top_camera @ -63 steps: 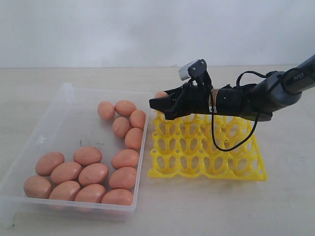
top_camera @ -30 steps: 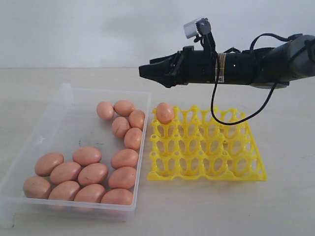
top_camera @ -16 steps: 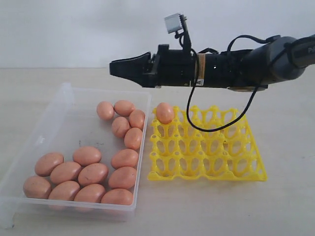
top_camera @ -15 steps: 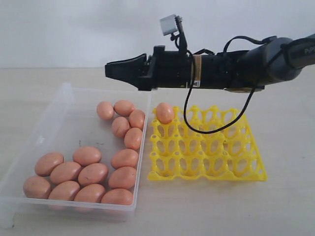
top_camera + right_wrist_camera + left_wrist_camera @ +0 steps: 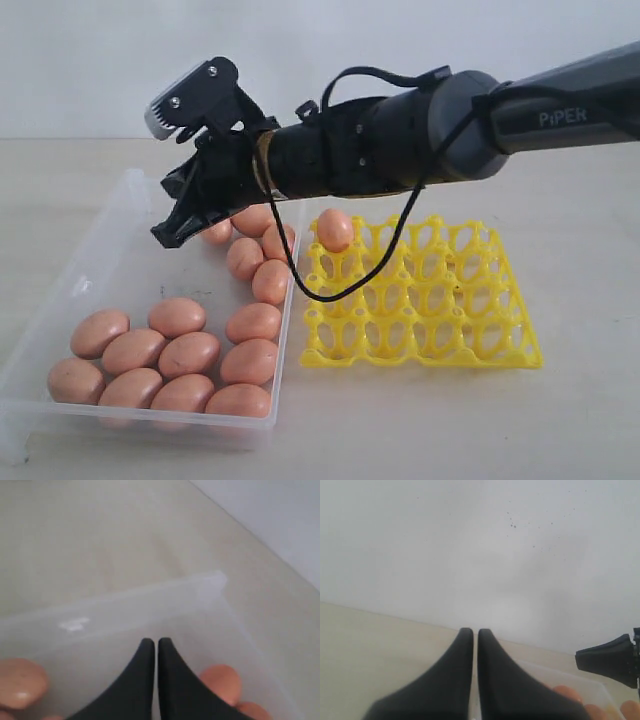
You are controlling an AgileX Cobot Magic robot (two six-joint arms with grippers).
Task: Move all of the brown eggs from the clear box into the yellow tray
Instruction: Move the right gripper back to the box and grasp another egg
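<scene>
Several brown eggs (image 5: pixel 178 316) lie in the clear box (image 5: pixel 128 262) on the left. One more brown egg (image 5: pixel 334 229) sits in the far-left corner cup of the yellow tray (image 5: pixel 452 332). My right gripper (image 5: pixel 166 238) reaches across above the box's far end, tilted down, shut and empty, well above the eggs (image 5: pixel 220 682). It hangs over the box's floor near the far wall (image 5: pixel 150 597). My left gripper (image 5: pixel 475 630) is shut with nothing in it and faces the wall. The left gripper does not show in the exterior view.
The left wrist view catches the right gripper's tip (image 5: pixel 607 658) and a corner of the box with an egg (image 5: pixel 568 694). The tray's other cups (image 5: pixel 430 290) hold nothing. Pale tabletop (image 5: pixel 580 420) surrounds box and tray, with a white wall behind.
The right arm swung left from above the tray to above the box and tipped downward. Its jaws closed with nothing in them. The egg stays in the tray's corner cup.
</scene>
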